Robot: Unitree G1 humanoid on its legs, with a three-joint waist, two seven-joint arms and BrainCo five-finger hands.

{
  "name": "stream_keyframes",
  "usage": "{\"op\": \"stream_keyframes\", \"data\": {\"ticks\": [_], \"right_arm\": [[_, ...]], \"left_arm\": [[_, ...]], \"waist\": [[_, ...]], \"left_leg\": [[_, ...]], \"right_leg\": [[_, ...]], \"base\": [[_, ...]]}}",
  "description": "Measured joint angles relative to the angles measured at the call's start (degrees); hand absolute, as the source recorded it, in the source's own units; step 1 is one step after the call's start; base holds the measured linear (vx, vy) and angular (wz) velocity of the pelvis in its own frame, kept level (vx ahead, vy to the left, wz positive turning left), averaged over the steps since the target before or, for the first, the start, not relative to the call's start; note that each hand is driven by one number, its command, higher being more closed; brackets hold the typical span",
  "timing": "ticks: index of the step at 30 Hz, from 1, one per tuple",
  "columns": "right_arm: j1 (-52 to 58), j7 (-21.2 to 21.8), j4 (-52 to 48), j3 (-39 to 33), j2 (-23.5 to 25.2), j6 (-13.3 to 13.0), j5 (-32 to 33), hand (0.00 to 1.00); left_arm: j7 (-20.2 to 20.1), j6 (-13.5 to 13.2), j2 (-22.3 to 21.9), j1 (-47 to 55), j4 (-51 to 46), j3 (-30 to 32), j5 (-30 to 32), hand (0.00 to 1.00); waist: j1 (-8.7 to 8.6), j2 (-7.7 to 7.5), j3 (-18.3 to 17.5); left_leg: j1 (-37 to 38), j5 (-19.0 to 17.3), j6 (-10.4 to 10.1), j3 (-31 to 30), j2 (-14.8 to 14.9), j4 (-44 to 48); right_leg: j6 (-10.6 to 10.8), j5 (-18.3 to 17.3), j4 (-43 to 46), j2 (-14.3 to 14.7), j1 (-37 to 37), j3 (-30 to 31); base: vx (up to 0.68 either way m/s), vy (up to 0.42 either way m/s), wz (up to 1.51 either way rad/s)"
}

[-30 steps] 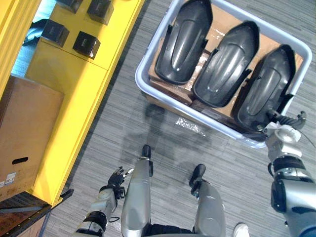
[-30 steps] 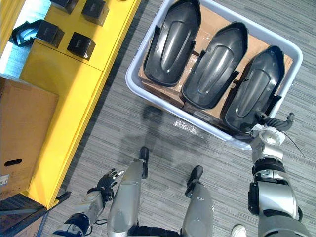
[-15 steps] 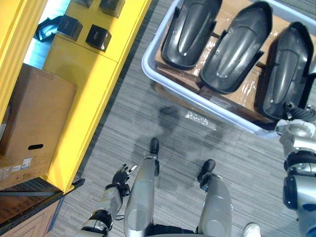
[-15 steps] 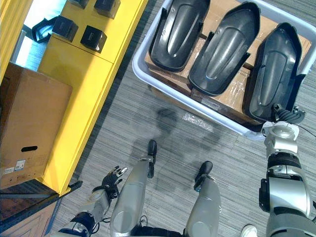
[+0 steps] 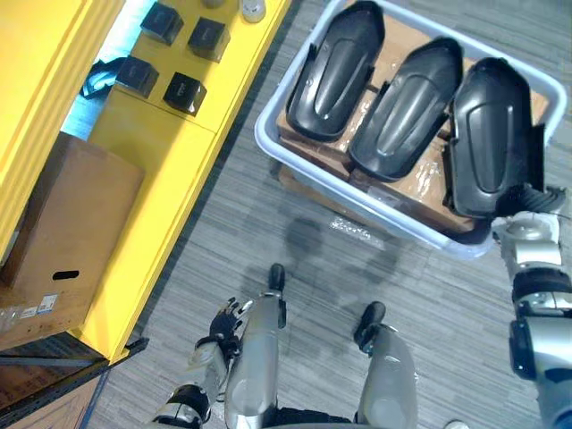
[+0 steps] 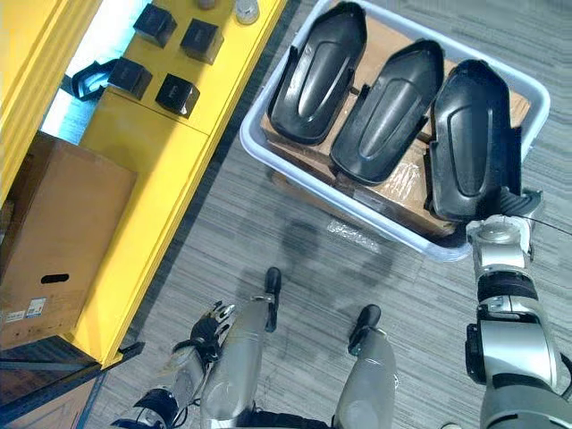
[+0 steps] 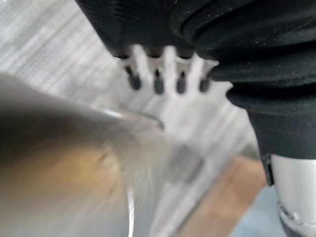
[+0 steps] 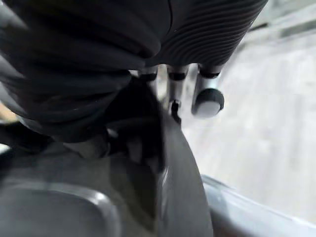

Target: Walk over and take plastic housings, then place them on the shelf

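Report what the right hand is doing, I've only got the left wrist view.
Observer: The right hand is at the near end of the rightmost housing, fingers curled over its edge.
Operator: Say where that housing sits.
Observer: In a pale bin ahead of the robot, beside two other housings.
Operator: Give me the shelf.
Observer: The yellow shelf is to the robot's left, with small black boxes on it.

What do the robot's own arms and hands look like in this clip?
Both arms are silver-grey jointed segments with black bands at the joints. The left hand and right hand each have a dark ribbed cover over the back and wrist, with slim silver, dark-tipped fingers in a row.
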Motion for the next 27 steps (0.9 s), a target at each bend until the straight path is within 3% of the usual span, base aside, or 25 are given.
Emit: {"op": "stream_keyframes", "data": {"ticks": [5, 10, 14, 17, 20, 21, 22, 27], "right_arm": [[7.2, -2.6, -7.5, -3.2, 4.9, 0.0, -2.5, 1.0], [14.0, -4.8, -15.4, -8.5, 8.5, 0.5, -4.4, 1.0], [19.9, -7.6, -24.0, -9.1, 13.2, -0.1, -8.7, 1.0], [23.2, -9.8, -29.4, -8.9, 16.7, -2.5, -14.0, 1.0], [24.0, -11.2, -31.9, -8.5, 18.3, -5.3, -18.0, 1.0], [24.4, -12.4, -33.7, -7.5, 19.0, -8.0, -20.3, 1.0], [24.6, -12.7, -34.0, -7.2, 19.1, -8.6, -20.8, 1.0], [25.4, -15.8, -39.9, -1.1, 20.7, -19.7, -27.6, 1.0]], "left_arm": [[-1.1, -0.1, 1.9, 5.3, -6.1, 2.7, -3.8, 0.0], [-3.3, -0.1, 2.3, 8.9, -18.4, 4.1, -6.1, 0.0], [-3.5, 0.6, 3.3, 10.6, -29.7, 4.0, -8.7, 0.0], [-3.5, 2.2, 3.3, 10.0, -36.6, 2.7, -8.6, 0.0], [-3.5, 3.0, 3.1, 8.3, -41.4, -0.2, -8.6, 0.0], [-3.4, 4.5, 2.7, 6.3, -43.5, -2.2, -8.7, 0.0], [-3.4, 4.7, 2.4, 5.9, -43.7, -2.7, -8.7, 0.0], [-3.5, 13.3, 1.1, -1.5, -45.9, -12.0, -9.1, 0.0]], "waist": [[-0.24, -5.05, -2.1], [-0.48, -7.05, -2.6], [-0.91, -9.14, -6.4], [-1.33, -10.03, -9.5], [-1.76, -9.97, -11.7], [-1.99, -9.84, -12.9], [-2.08, -9.8, -13.3], [-3.79, -9.18, -15.9]], "left_leg": [[6.9, 0.3, -0.6, 1.1, 0.2, -4.7], [14.0, 1.1, -1.0, 1.8, 0.0, -9.9], [17.8, 1.7, -1.4, 3.1, 0.0, -14.2], [20.5, 1.7, -1.5, 4.6, 0.0, -15.9], [21.7, 1.7, -1.5, 5.9, 0.0, -16.0], [23.2, 1.7, -1.5, 6.9, 0.0, -16.7], [23.4, 1.7, -1.5, 7.0, 0.0, -16.9], [27.0, 2.7, -1.3, 9.4, -0.2, -21.5]], "right_leg": [[0.2, 0.6, -4.8, 0.7, 6.4, -0.3], [0.6, 3.0, -11.7, 1.6, 14.3, -1.4], [0.9, 4.1, -15.2, 2.0, 17.1, -1.4], [1.3, 5.4, -18.5, 2.2, 20.0, -1.4], [1.4, 7.0, -20.3, 2.3, 21.5, -1.4], [1.6, 8.1, -21.4, 2.3, 22.7, -1.3], [1.6, 8.3, -21.6, 2.3, 22.7, -1.3], [1.9, 9.7, -22.1, 2.1, 22.8, -0.9]], "base": [[0.08, -0.022, -0.05], [0.11, -0.015, -0.01], [0.13, -0.029, -0.1], [0.11, -0.012, -0.07], [0.1, 0.016, -0.12], [0.02, 0.021, -0.19], [0.04, 0.033, -0.22], [-0.01, 0.029, -0.2]]}}
